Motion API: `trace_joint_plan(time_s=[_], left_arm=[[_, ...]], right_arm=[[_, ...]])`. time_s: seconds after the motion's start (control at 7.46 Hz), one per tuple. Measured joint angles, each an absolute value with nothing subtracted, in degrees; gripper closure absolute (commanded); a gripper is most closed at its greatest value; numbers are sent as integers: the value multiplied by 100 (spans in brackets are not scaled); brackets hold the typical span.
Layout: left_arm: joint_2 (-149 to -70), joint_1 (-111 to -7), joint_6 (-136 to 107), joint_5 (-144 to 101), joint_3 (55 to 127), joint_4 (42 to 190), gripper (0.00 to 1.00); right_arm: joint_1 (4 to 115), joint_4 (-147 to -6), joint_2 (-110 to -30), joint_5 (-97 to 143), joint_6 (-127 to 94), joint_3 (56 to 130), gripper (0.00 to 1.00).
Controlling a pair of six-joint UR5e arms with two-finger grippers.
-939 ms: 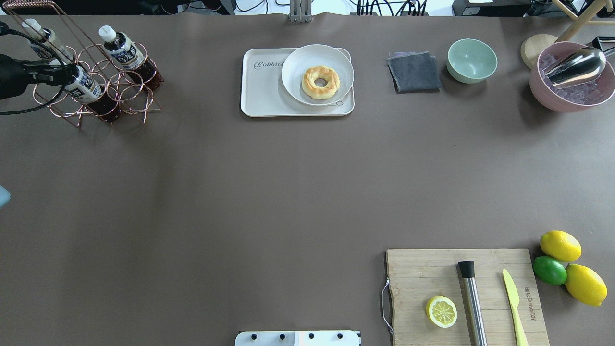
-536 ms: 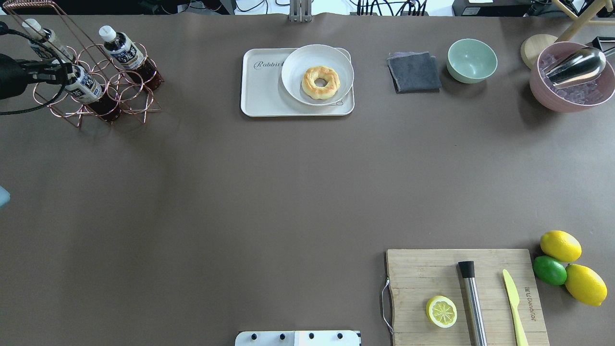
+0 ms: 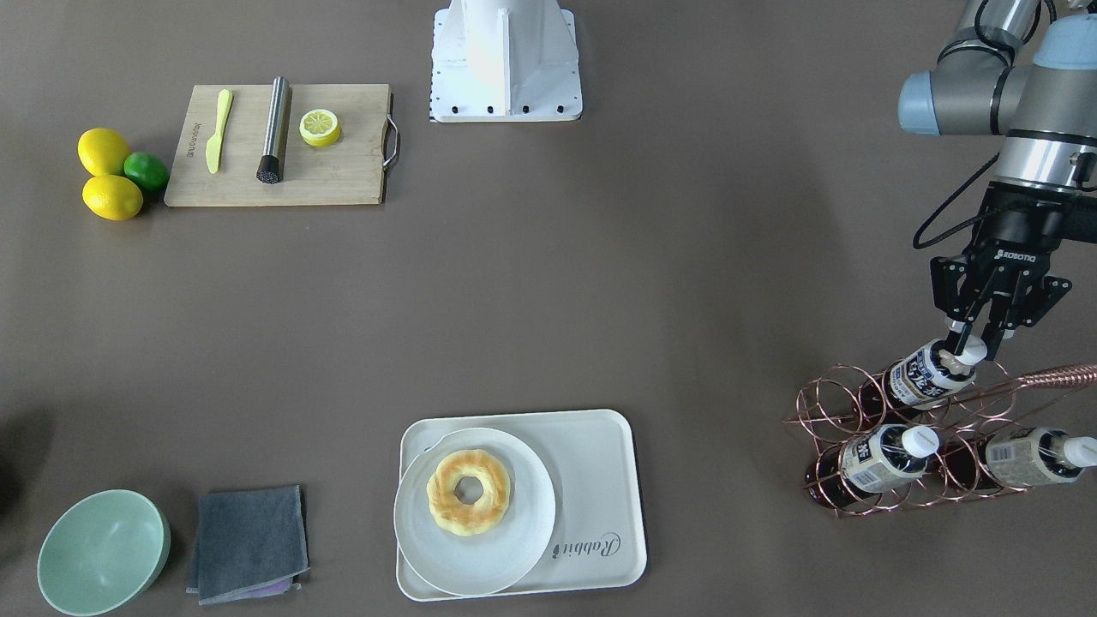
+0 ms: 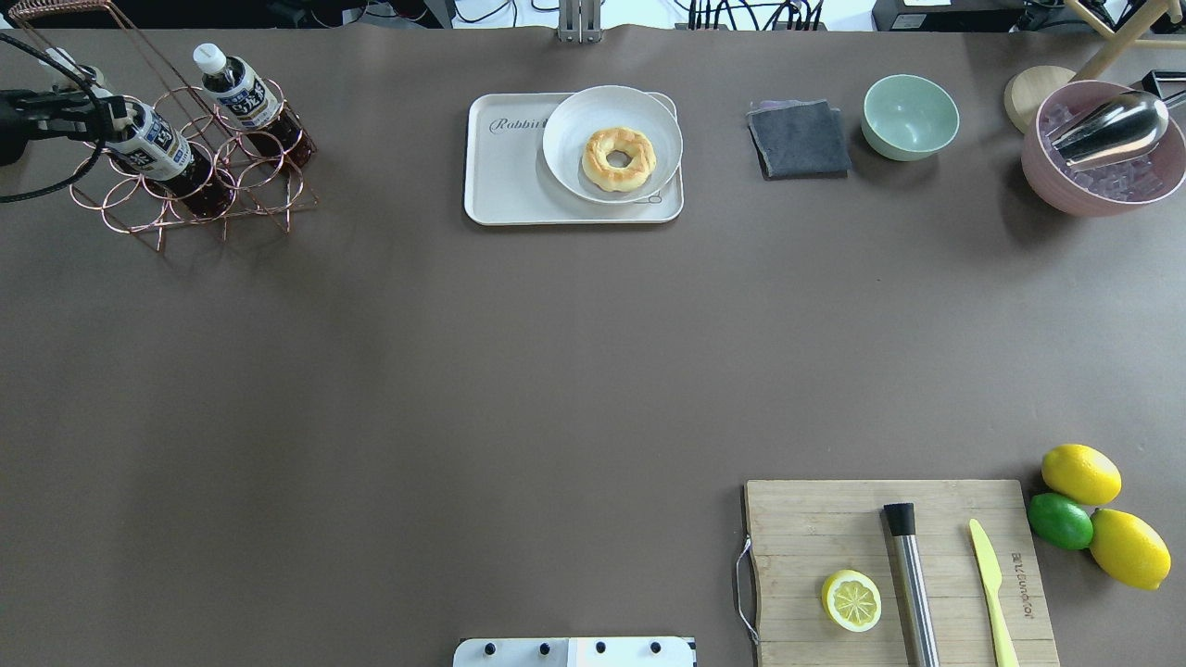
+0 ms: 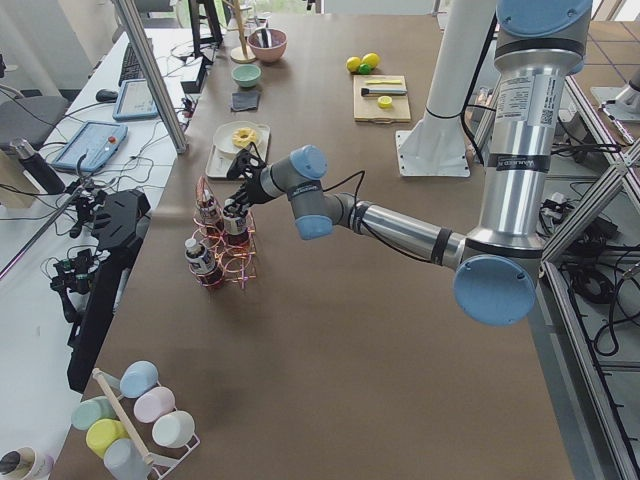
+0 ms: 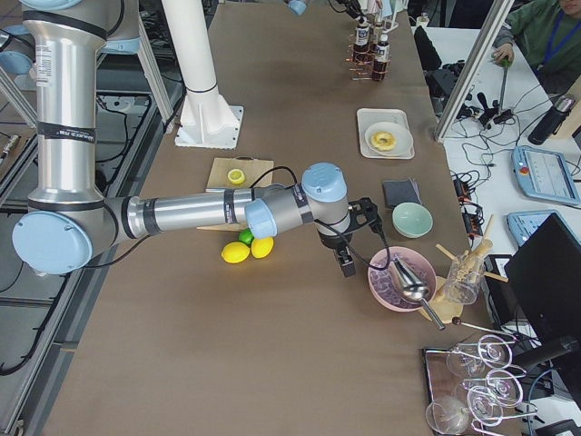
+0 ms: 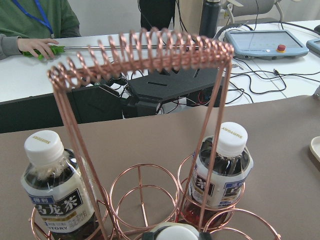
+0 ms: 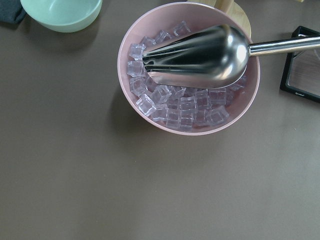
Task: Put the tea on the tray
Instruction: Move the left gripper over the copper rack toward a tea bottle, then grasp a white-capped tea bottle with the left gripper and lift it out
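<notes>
Since the picture from half a second before, the left tool (image 3: 967, 344) and the tea (image 3: 921, 377) had moved a little upward. The wire rack (image 3: 844, 411) had shifted a bit with them.

The left arm came in from the robot's left side. It reached out over the far left corner of the table. Its wrist was bent so that the tool pointed down at a slant toward the rack. The left tool was clenched on the white cap of the tea, with one finger on each side of the cap.

The tea sat in a ring of the rack, in the row nearest the robot. It leaned over, with its cap up toward the tool and its dark bottom down in the wire. Two other bottles (image 3: 883, 458) (image 3: 1028, 454) sat in the row behind it.

The tray (image 3: 600, 446) lay well apart from the tea, near the middle of the table's far edge. A white plate (image 3: 514, 548) with a doughnut (image 3: 469, 491) sat on one end of the tray.

The right arm stretched low along the table on the other side. The right tool (image 6: 348, 263) hung just beside a pink bowl (image 6: 386, 282) of ice with a metal scoop (image 8: 200, 55) in it. That tool was released.
</notes>
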State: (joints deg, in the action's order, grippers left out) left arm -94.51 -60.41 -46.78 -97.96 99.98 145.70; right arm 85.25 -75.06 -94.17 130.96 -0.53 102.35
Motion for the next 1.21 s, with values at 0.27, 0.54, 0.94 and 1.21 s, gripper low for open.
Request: trace_joint_plan(time_s=[0.27,0.54,0.94,1.21], left_arm=[[-9479,-6503,-4614,-10122,10234,14415,100],[-9612,-7004,-4143,-10478,10880,13569,100],[-9903,-7258,-4112,-11005,11714,12298,100],[-10624,-6601,-4611,-10913,12045,11175,100]], right_arm=[[8525,-7506,-9421,13103,-53,10239,0],[8525,-7506,-9422,13105,-53,10240,0],[8525,-7506,-9421,13117,-53,10263,0],[8523,-7509,-9411,13126,-53,10378,0]])
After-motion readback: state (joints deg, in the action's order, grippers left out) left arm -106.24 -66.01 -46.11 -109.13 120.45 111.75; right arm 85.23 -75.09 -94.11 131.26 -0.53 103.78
